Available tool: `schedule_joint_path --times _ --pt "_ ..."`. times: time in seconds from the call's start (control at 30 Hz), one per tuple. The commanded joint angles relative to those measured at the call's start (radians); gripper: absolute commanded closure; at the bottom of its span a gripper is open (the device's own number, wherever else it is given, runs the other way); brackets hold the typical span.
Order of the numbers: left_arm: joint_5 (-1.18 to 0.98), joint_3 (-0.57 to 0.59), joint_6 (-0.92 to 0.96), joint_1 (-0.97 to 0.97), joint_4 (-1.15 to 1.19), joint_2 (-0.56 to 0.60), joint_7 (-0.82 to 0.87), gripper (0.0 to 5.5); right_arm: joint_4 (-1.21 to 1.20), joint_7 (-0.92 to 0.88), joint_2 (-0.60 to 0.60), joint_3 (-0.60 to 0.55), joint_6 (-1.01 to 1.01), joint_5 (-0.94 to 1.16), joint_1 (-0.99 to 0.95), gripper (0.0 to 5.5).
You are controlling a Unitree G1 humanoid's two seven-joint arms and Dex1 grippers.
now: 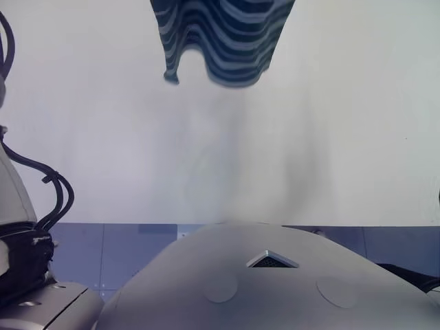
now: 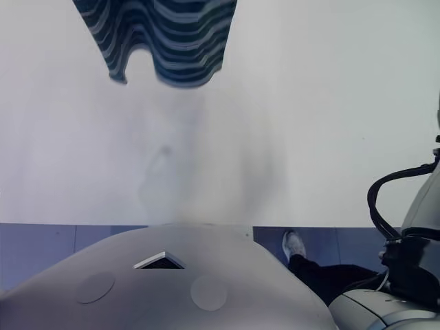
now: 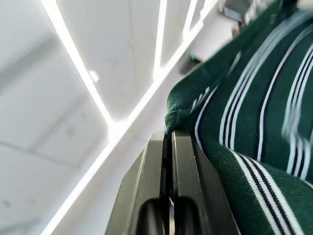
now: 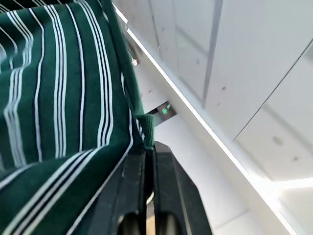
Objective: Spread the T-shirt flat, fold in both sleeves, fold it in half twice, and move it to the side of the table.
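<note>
**Helper:** What do you see on your left side?

**Me:** My left pincer is shut tight. Its two fingers are pressed together with a bunched edge of the T-shirt pinched between them. The cloth is dark green with thin white stripes. Behind the pincer I see long ceiling lights, so this wrist points up.

**Helper:** And in the middle, where is the T-shirt?

**Me:** From my head camera it hangs down over the far part of the white table. Its top runs out of the picture, so I cannot see the pincers from there. The bottom edge is wavy, with one corner dipping lower on my left. That edge is blurred. It looks to be up in the air, but I cannot tell for sure if it touches the table.

**Helper:** Is the T-shirt flat?

**Me:** No. It hangs in soft folds.

**Helper:** Now your right side?

**Me:** My right pincer is shut too. Its fingers are closed on a thin folded edge of the T-shirt, and a little tab of cloth sticks up just past the tips. The rest of the cloth spreads away beside the pincer. This wrist points up at the ceiling as well.
</note>
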Motion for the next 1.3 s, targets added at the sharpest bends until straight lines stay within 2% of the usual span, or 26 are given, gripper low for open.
schedule_joint_path --times 0.03,0.13,0.2,0.33,0.4,0.5,0.6,0.77,0.83,0.9,0.97,1.03,1.1,1.2,1.3 --pt "0.163 -0.123 -0.143 -0.036 0.456 -0.094 0.045 5.50 0.310 -0.128 0.129 0.112 -0.124 -0.177 -0.099 5.50" --pt "0.273 -0.201 -0.215 -0.031 0.666 -0.199 0.172 5.50 0.502 -0.293 0.253 0.243 -0.203 -0.361 -0.152 5.50" --pt "0.363 -0.254 -0.238 -0.048 0.752 -0.265 0.343 5.50 0.601 -0.507 0.299 0.352 -0.215 -0.530 -0.194 5.50" --pt "0.465 -0.283 -0.229 -0.127 0.822 -0.326 0.666 5.50 0.696 -1.004 0.323 0.537 -0.156 -0.823 -0.300 5.50" --pt "0.507 -0.299 -0.234 -0.146 0.836 -0.333 0.762 5.50 0.719 -1.155 0.326 0.596 -0.126 -0.914 -0.331 5.50" --pt "0.557 -0.317 -0.238 -0.158 0.850 -0.335 0.835 5.50 0.748 -1.261 0.348 0.643 -0.084 -0.990 -0.351 5.50" --pt "0.582 -0.316 -0.238 -0.188 0.857 -0.334 0.890 5.50 0.763 -1.299 0.364 0.644 -0.053 -1.011 -0.373 5.50" --pt "0.594 -0.327 -0.307 -0.114 0.847 -0.355 0.784 5.50 0.743 -1.194 0.363 0.638 -0.186 -0.983 -0.294 5.50" --pt "0.567 -0.326 -0.385 -0.049 0.827 -0.352 0.634 5.50 0.712 -1.085 0.333 0.635 -0.292 -0.959 -0.225 5.50" --pt "0.520 -0.311 -0.467 0.026 0.792 -0.331 0.441 5.50 0.648 -0.888 0.280 0.613 -0.429 -0.893 -0.136 5.50" --pt "0.452 -0.297 -0.539 0.132 0.699 -0.275 0.217 5.50 0.426 -0.552 0.210 0.556 -0.498 -0.675 0.036 5.50" --pt "0.374 -0.289 -0.555 0.261 0.542 -0.210 0.013 5.50 0.095 -0.294 0.139 0.523 -0.412 -0.446 0.234 5.50" --pt "0.310 -0.292 -0.518 0.398 0.361 -0.149 -0.135 5.50 -0.201 -0.151 0.083 0.516 -0.256 -0.270 0.419 5.50" --pt "0.215 -0.310 -0.411 0.636 0.046 -0.076 -0.298 5.50 -0.550 -0.020 -0.014 0.530 -0.038 -0.064 0.707 5.50" --pt "0.110 -0.348 -0.299 0.877 -0.253 -0.014 -0.406 5.50 -0.711 0.040 -0.073 0.571 0.101 0.034 0.944 5.50"
